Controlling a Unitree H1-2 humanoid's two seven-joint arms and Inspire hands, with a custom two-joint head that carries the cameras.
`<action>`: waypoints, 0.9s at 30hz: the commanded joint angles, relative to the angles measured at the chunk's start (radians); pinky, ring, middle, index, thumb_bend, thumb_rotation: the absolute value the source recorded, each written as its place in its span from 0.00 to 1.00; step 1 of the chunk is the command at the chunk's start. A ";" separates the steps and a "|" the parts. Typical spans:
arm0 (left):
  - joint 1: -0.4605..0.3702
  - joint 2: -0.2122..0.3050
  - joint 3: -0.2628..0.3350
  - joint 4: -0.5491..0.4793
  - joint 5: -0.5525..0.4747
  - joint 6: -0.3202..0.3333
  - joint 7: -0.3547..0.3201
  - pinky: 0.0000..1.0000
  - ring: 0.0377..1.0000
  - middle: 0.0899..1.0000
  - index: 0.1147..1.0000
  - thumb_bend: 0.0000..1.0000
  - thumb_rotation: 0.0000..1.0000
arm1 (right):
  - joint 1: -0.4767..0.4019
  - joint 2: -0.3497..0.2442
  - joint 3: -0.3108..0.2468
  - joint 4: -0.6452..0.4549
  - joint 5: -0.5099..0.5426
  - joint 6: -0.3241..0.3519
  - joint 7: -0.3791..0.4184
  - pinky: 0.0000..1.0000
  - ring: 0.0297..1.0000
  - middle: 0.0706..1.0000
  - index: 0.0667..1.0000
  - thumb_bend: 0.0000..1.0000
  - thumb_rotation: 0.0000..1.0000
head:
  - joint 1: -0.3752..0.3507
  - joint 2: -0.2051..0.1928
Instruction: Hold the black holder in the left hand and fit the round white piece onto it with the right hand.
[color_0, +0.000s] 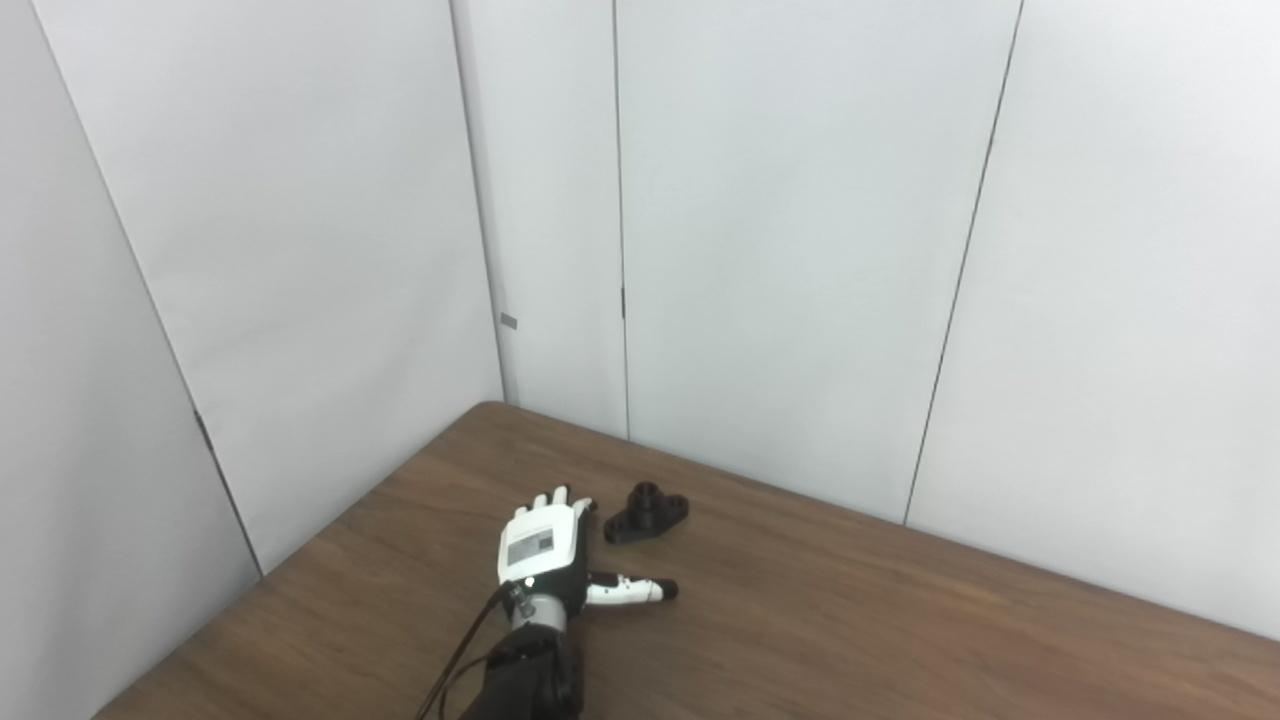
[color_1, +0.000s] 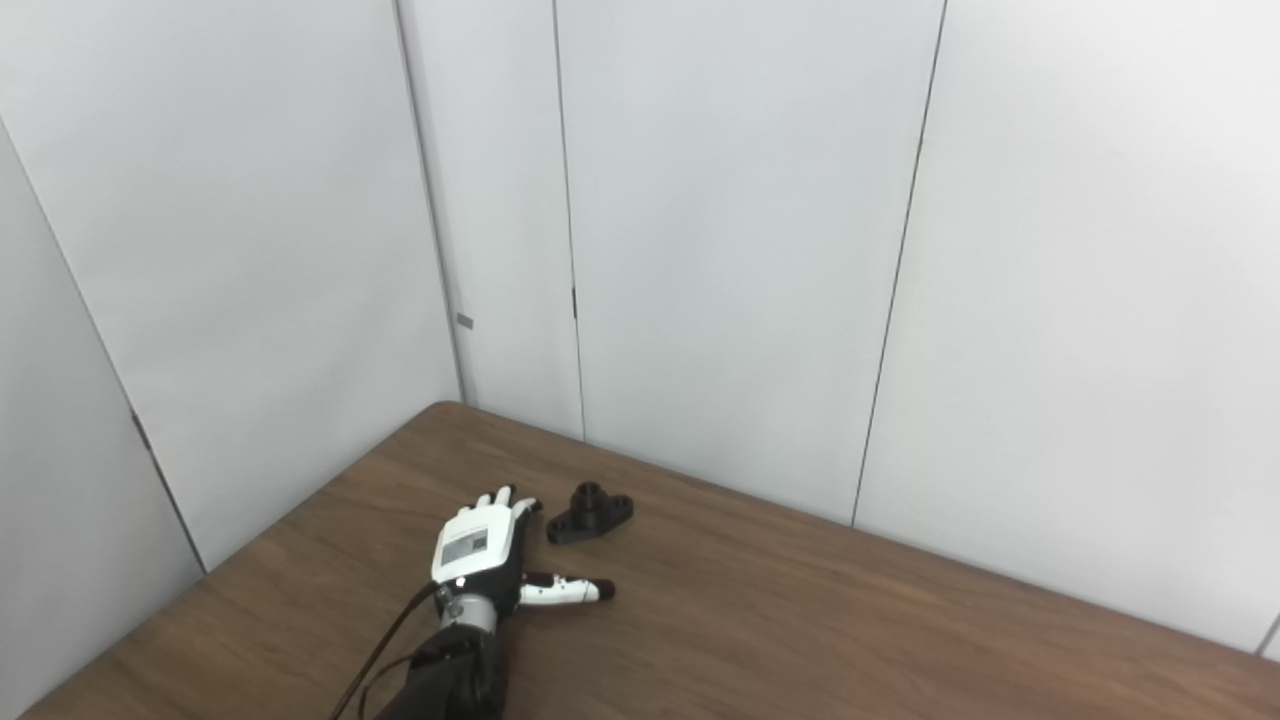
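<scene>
A small black holder (color_0: 646, 512) with a raised round collar lies on the brown tabletop (color_0: 850, 620), near its far edge. Just beside it, at its left, the left hand (color_0: 545, 552) rests palm down, fingers (color_0: 560, 498) straight and thumb out to the side, holding nothing. This looks like the reach before grasping; next the fingers must close around the holder. No white piece or right hand is visible.

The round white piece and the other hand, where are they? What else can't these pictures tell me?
- Round white piece: not seen in either view.
- Right hand: outside both views.
- Left hand: only its back shows; its palm side faces away, toward the table.
- Black holder: too small to make out its holes; whether the fingertips touch it is unclear.
- Left arm: cut off by the bottom edge.
</scene>
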 joint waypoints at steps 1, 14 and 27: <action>-0.048 0.027 -0.012 0.019 -0.003 -0.004 0.030 1.00 1.00 1.00 0.86 0.99 0.52 | 0.055 0.000 0.005 0.017 -0.014 0.021 0.002 0.67 0.81 0.87 0.90 0.92 0.70 | -0.004 0.003; -0.123 0.029 -0.041 0.155 -0.087 -0.022 0.127 1.00 1.00 1.00 0.79 0.97 0.45 | 0.108 -0.003 0.008 -0.061 -0.010 0.062 -0.011 0.69 0.82 0.88 0.89 0.91 0.69 | -0.027 0.018; -0.138 0.018 -0.058 0.223 -0.117 -0.031 0.275 0.97 0.94 0.91 0.46 0.60 0.07 | 0.122 -0.008 0.007 -0.068 -0.015 0.055 -0.020 0.69 0.83 0.89 0.91 0.94 0.72 | -0.040 0.034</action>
